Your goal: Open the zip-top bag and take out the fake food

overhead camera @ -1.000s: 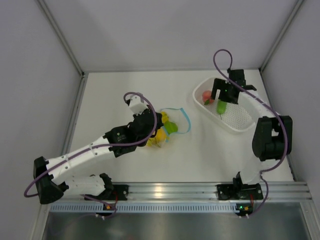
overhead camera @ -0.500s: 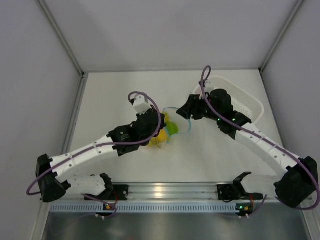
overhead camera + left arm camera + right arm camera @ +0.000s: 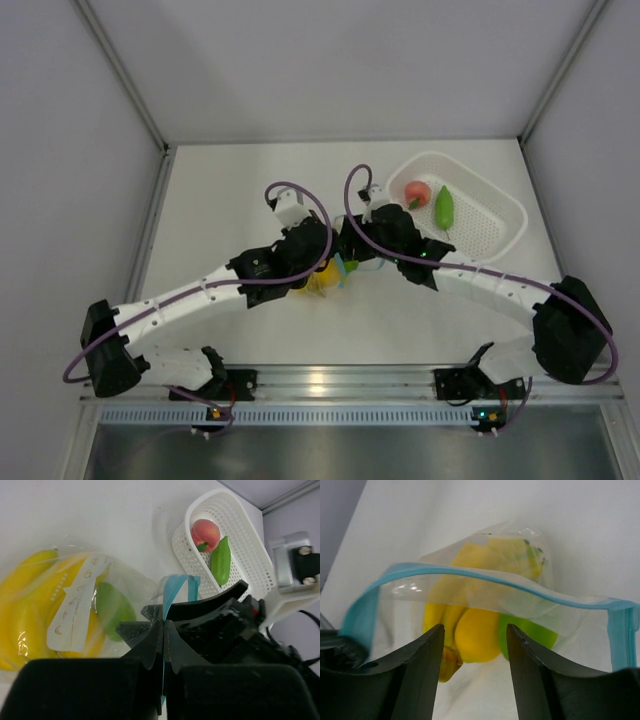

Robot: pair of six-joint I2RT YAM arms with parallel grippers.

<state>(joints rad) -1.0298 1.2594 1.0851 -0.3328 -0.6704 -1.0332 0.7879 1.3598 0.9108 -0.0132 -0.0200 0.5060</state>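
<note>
Zip-top bag (image 3: pixel 485 592) lies approx. mid-table (image 3: pixel 230 190), about midway betw. near and far edges, w/ its mouth facing my right gripper (image 3: pixel 475 630). My left gripper (image 3: pixel 164 627) has its jaws fully closed on the blue zip strip (image 3: pixel 470 577) at one side of the mouth. As I judge it, this anchors the bag against sliding and keeps one lip lifted, so the strip arches and the mouth gapes. My right gripper is roughly half open and holds nothing, w/ its fingers lined up just outside the mouth. That width looks about right for entering under the arched strip and for straddling one piece. Fake food inside the bag: banana bunch (image 3: pixel 442 625), yellow-orange round fruit (image 3: pixel 477 635) and green piece (image 3: pixel 532 632), packed touching each other. The round fruit sits directly betw. my right fingers' line of approach, so it is the likely next pick. The white basket (image 3: pixel 500 215) sits at the far right corner of the table, close to the bag, and serves as drop-off. It holds a pink peach (image 3: pixel 417 192) and a green pod (image 3: pixel 444 207). Est. progress: bag opened, removal partly done.
</note>
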